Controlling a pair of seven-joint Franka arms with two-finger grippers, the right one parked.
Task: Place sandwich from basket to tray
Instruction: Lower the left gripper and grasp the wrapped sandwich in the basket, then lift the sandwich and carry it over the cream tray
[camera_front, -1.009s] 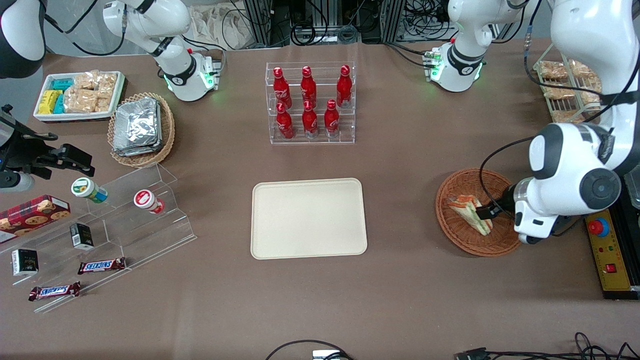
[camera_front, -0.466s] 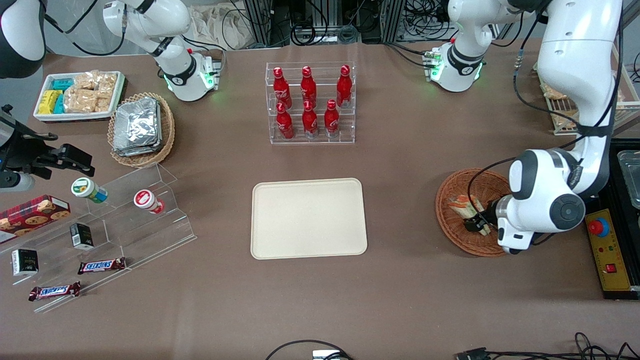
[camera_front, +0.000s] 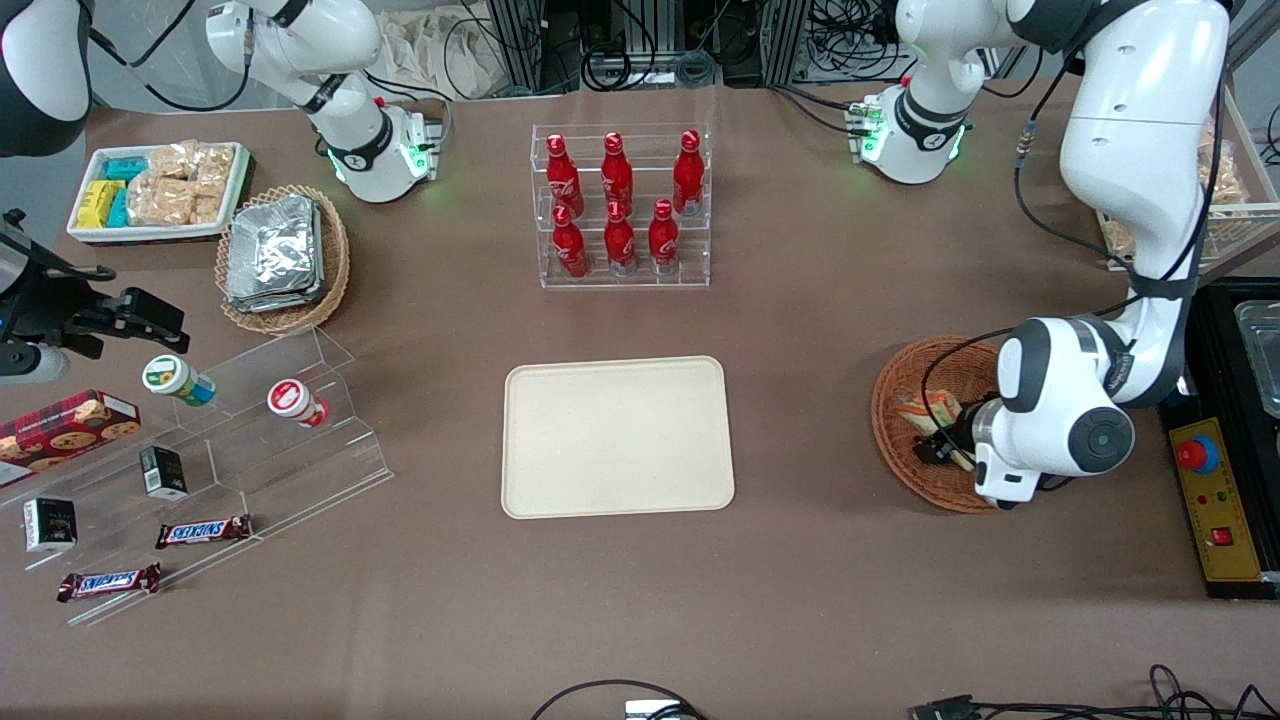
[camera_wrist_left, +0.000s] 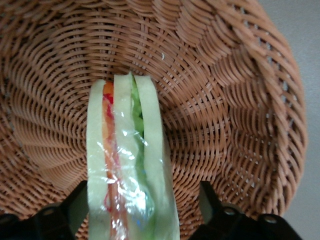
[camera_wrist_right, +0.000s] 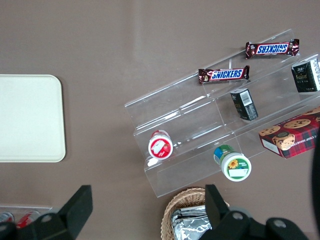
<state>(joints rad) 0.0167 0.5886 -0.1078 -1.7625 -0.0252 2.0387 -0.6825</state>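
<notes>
The clear-wrapped sandwich lies in the reddish-brown wicker basket toward the working arm's end of the table. It is a wedge of white bread with orange-red and green layers. My left gripper is down inside the basket, open. Its two fingers straddle the sandwich's wide end; one finger is close against the bread, the other stands apart from it. The cream-beige tray sits bare at the table's middle.
A yellow control box with a red button sits beside the basket. A clear rack of red bottles stands farther from the camera than the tray. A stepped acrylic shelf, a foil-packet basket and a white snack tray lie toward the parked arm's end.
The left arm's wrist swung toward the tray and the gripper came down over the sandwich, deeper into the basket. The sandwich stays in the basket.
</notes>
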